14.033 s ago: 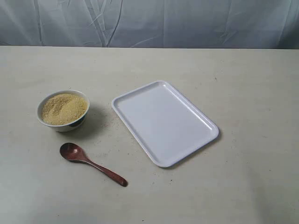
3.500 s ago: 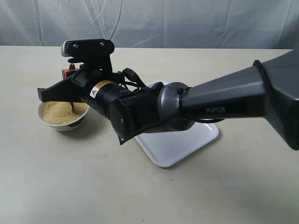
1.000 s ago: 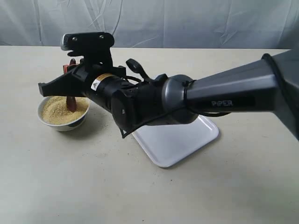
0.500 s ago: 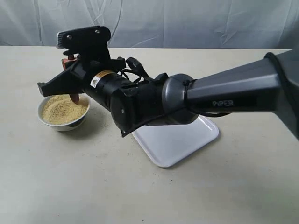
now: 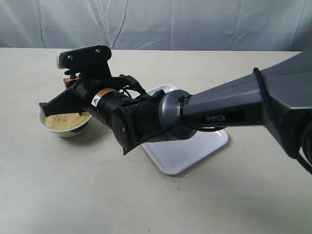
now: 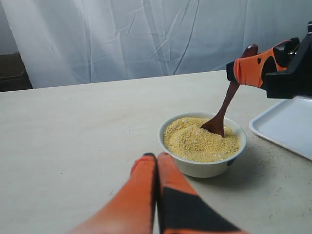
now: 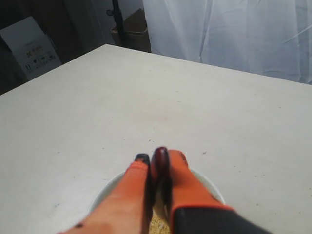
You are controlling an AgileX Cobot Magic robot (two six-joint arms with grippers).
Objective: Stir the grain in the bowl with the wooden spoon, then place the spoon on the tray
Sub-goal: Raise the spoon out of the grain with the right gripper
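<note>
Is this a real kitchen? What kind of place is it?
Probably not a kitchen; it looks like a robot test room. A white cloth hangs behind a plain table, and a robot arm holds the wooden spoon in a bowl of grain.

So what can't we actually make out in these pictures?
- Exterior view: the right arm covers the scoop of the wooden spoon and parts of the bowl and the tray.
- Right wrist view: the right fingers hide most of the bowl and its grain; the frame edge cuts the rest.
- Left wrist view: the frame edge cuts off the tray and the base of the left fingers.
</note>
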